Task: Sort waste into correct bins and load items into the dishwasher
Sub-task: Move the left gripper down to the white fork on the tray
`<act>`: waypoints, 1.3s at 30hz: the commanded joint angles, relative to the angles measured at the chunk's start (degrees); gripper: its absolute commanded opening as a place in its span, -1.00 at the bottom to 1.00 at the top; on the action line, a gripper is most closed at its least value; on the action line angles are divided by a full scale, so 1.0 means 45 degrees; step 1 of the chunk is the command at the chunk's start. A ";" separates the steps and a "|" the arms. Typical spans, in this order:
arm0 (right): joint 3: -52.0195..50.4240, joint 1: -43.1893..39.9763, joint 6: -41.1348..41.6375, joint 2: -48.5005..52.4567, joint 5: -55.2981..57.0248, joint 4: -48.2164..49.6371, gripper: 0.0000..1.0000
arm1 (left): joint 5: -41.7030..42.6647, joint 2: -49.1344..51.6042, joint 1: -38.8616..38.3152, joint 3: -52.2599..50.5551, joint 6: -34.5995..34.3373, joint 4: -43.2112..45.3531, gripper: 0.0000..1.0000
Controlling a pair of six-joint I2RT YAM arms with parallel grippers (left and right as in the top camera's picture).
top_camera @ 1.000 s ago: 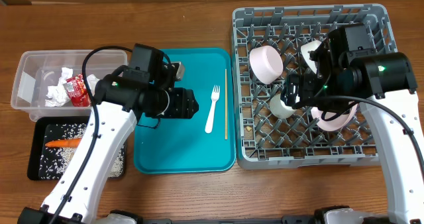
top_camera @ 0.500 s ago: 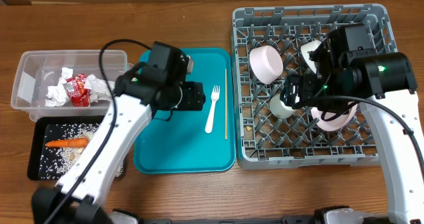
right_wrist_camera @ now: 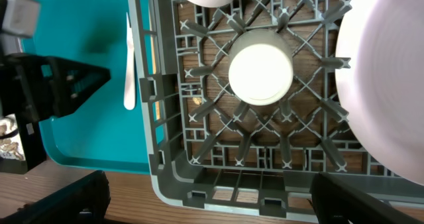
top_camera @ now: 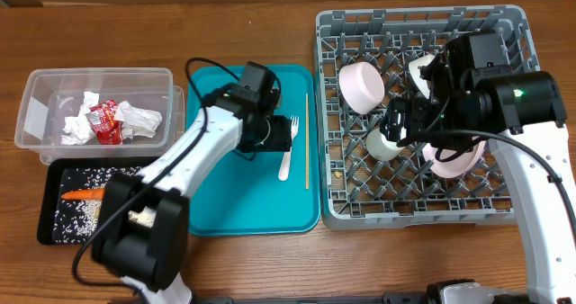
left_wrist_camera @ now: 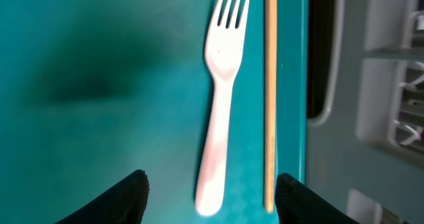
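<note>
CHANGE: left gripper [left_wrist_camera: 212, 185] has swung from tub [top_camera: 34, 115] side to frame centre | NOW: fingers spread, straddling fork [left_wrist_camera: 222, 111] handle on teal tray [top_camera: 234, 205], not gripping | right gripper [right_wrist_camera: 211, 181] wide open, empty, over rack [top_camera: 414, 212] | MEANING: fork pickup likely next, then rack

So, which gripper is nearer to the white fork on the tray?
Left. The left gripper hovers open over the handle of the fork; the right gripper hangs open above the dish rack, beside the tray.
</note>
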 commanded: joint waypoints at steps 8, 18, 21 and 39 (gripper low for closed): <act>0.0325 -0.0058 -0.0005 -0.0053 -0.0068 0.0068 1.00 | -0.0661 0.1642 -0.0568 -0.0112 -0.0219 0.1112 0.20; 0.0325 -0.0058 -0.0005 -0.0053 -0.0068 0.0068 1.00 | -0.0957 0.1783 -0.0573 -0.0112 -0.0219 0.1467 0.40; 0.0325 -0.0058 0.0000 -0.0053 -0.0068 0.0068 1.00 | -0.0816 0.1783 -0.0573 -0.0112 -0.0219 0.1462 0.65; 0.0325 -0.0058 -0.0005 -0.0053 -0.0068 0.0063 1.00 | -0.1705 0.1821 -0.0593 -0.0151 -0.0578 0.1462 -0.06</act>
